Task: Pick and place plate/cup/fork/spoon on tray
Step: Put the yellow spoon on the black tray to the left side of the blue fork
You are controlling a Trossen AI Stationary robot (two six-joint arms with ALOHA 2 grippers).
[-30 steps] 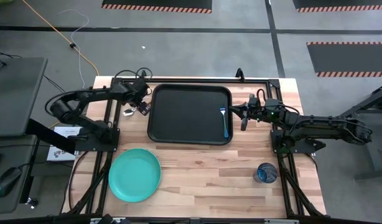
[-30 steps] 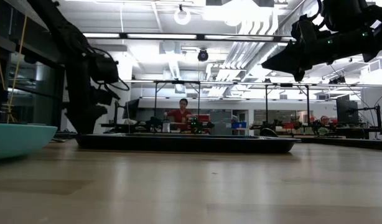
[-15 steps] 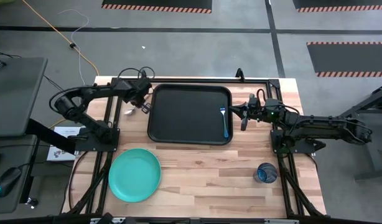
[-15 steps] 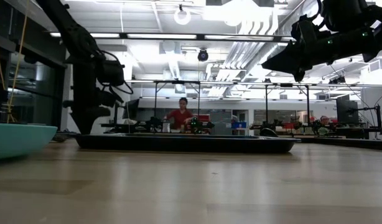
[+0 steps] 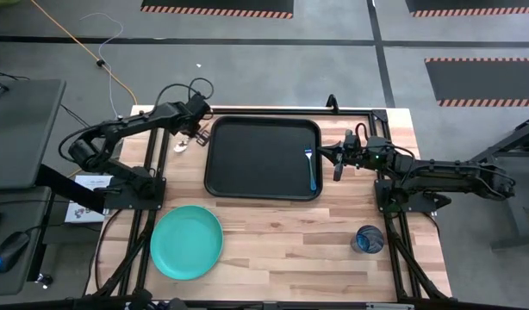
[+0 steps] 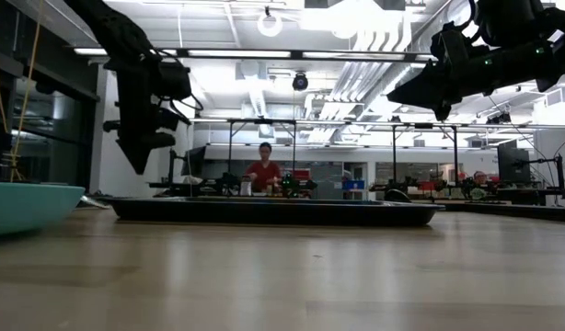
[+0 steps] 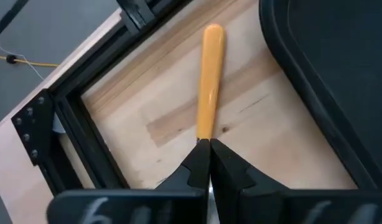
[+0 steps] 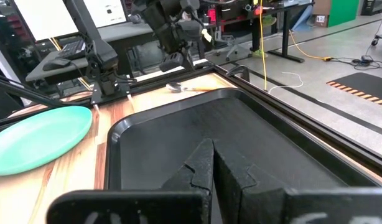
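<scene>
The tray (image 5: 263,158) is taken as the landmark; it lies on the wooden table (image 5: 282,232), toward the far edge.

Left gripper (image 5: 198,129): shown raised above the table just off the tray's left rim, near its far left corner. In the left wrist view its fingers (image 7: 200,163) are seen pressed together with no gap, and the orange-handled spoon (image 7: 209,78) lies flat on the wood beyond the tips, beside the tray's rim. The tips are above the handle, not touching it. In the high view the spoon's pale bowl (image 5: 179,146) is seen left of the tray.

Right gripper (image 5: 331,156): held in the air just off the tray's right rim. In the right wrist view its fingers (image 8: 206,163) are seen closed against each other, with nothing between them.

Fork (image 5: 311,169): blue, lying inside the tray along its right rim.

Plate (image 5: 187,242): set on the table near the tray's near left corner, apart from it.

Cup (image 5: 369,238): standing on the table off the tray's near right corner, well apart from it.
</scene>
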